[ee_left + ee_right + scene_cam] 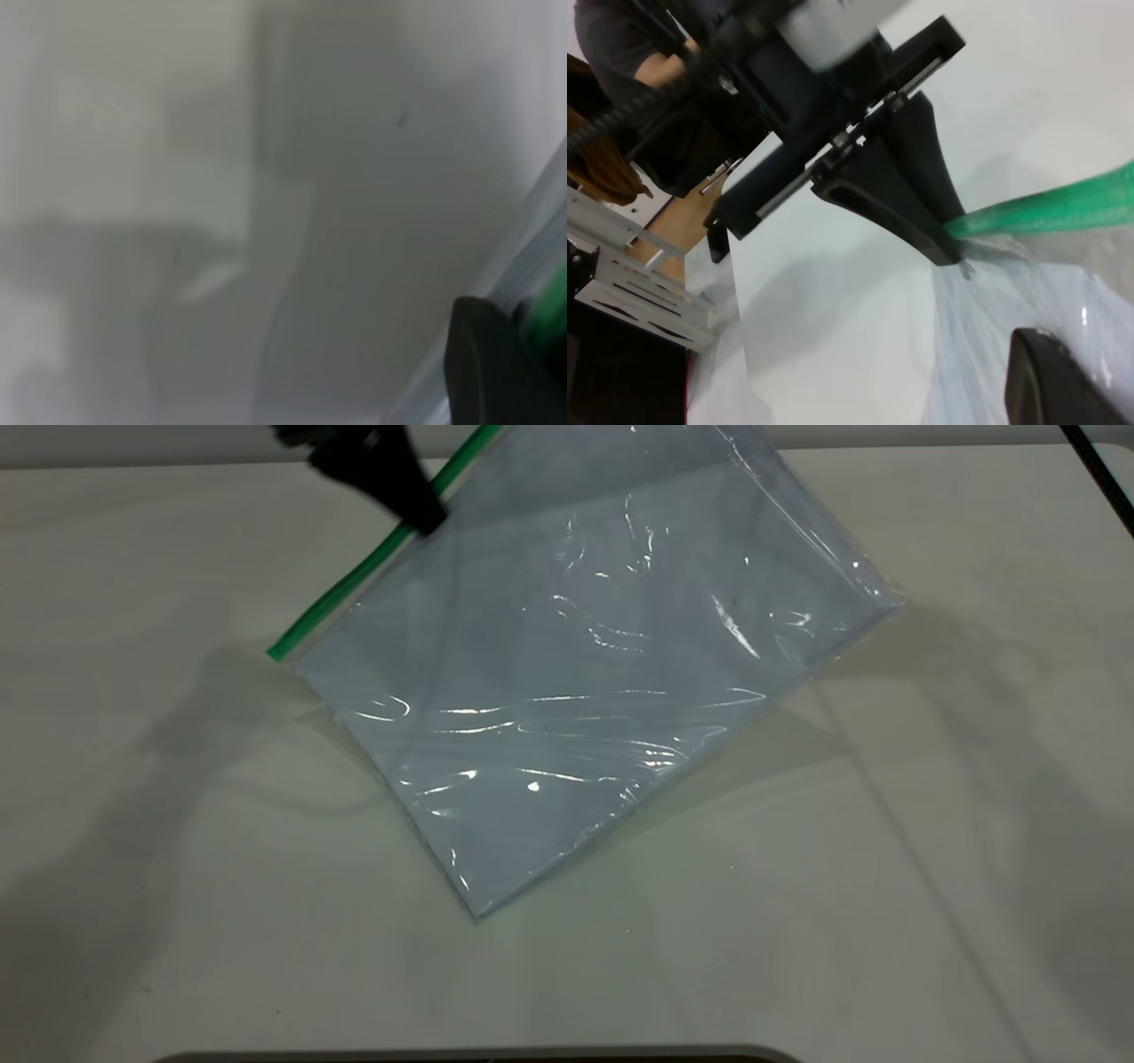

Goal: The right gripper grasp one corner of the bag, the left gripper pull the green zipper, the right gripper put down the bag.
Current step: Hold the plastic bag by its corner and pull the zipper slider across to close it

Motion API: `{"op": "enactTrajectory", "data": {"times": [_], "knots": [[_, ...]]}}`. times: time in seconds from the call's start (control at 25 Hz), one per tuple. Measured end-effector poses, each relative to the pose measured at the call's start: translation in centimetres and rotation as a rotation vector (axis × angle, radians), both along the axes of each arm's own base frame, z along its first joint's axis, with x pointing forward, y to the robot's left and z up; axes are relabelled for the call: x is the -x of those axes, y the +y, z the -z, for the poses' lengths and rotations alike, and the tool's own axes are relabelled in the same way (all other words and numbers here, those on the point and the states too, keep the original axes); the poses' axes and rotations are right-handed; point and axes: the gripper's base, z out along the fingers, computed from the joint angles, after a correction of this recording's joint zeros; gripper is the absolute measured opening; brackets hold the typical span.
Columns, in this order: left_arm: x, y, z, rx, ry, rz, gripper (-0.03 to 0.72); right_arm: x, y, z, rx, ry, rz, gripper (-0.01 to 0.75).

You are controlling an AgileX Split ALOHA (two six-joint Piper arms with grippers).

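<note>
The bag (576, 691), clear and crinkly with white sheets inside, hangs tilted above the white table (930, 868), its lowest corner down near the surface. The green zipper (345, 593) runs up its upper-left edge. My left gripper (423, 517) is shut on the green strip partway along it; the right wrist view shows it (950, 239) pinching the strip (1063, 208). In the left wrist view one finger (492, 367) sits against the green (551, 310). My right gripper (1099, 359) holds the bag's top corner, out of the exterior view; one finger (1054, 385) shows against the plastic (1010, 310).
The right arm's black cable (1099, 469) crosses the top right corner. A dark rim (478, 1056) lies along the table's near edge. In the right wrist view a metal frame (638, 283) and a seated person (629, 53) are beyond the table.
</note>
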Motion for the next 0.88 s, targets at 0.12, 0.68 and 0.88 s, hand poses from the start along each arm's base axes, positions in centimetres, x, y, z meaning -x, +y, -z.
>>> {"op": "enactTrajectory", "data": {"times": [0.12,0.68,0.88], "knots": [[0.1,0.9,1.3,-0.1,0.034,-0.004,0.057,0.0,-0.1,0.0,-0.001,-0.004,0.001,0.034],[0.6,2.7,2.8,-0.325,0.138,-0.06,0.06,0.0,-0.1,0.0,0.0,-0.006,-0.003,0.034],[0.9,3.7,2.9,-0.402,0.177,-0.029,0.061,0.0,-0.2,0.0,-0.006,-0.004,-0.008,0.034]]}}
